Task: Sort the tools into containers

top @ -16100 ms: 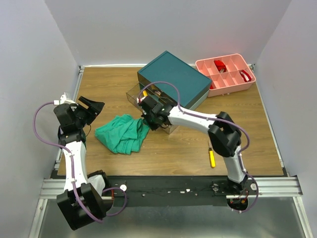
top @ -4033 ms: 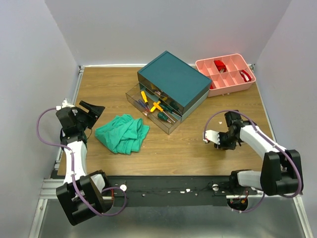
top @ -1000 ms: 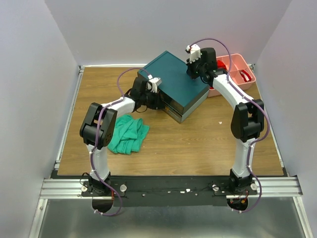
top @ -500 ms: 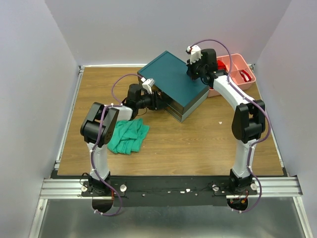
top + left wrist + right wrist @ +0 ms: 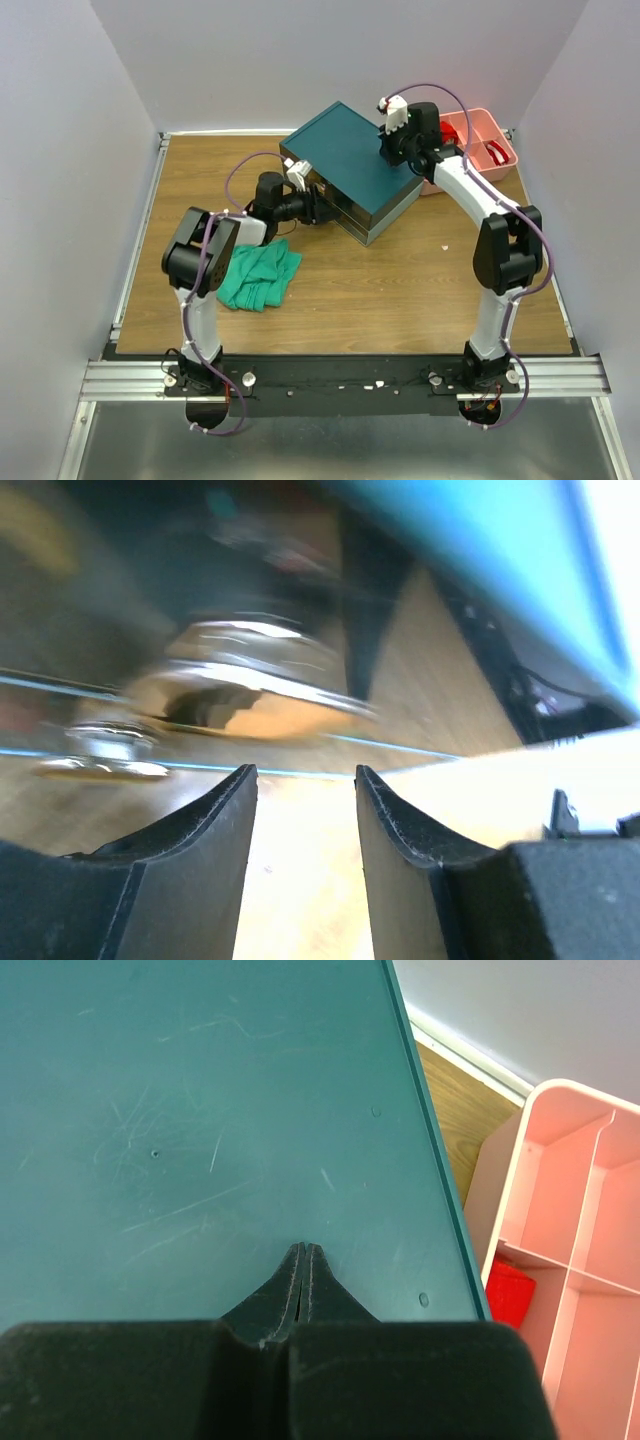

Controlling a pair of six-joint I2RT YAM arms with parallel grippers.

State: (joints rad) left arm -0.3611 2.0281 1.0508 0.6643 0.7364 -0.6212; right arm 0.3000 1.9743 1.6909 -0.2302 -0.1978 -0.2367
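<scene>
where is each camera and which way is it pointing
Top external: above and behind the bases, looking down on the table; both arms show, reaching to the teal box.
Left wrist: low by the box's front, facing it along the table; open left fingers frame a blurred shiny part.
Right wrist: over the box top, looking down past shut right fingers, pink tray beside.
Shared: all show the teal box.

Dark teal box [image 5: 350,160], pink tray [image 5: 474,126], green cloth [image 5: 258,275], brown wood-grain table [image 5: 400,290], purple cables [image 5: 428,84]
</scene>
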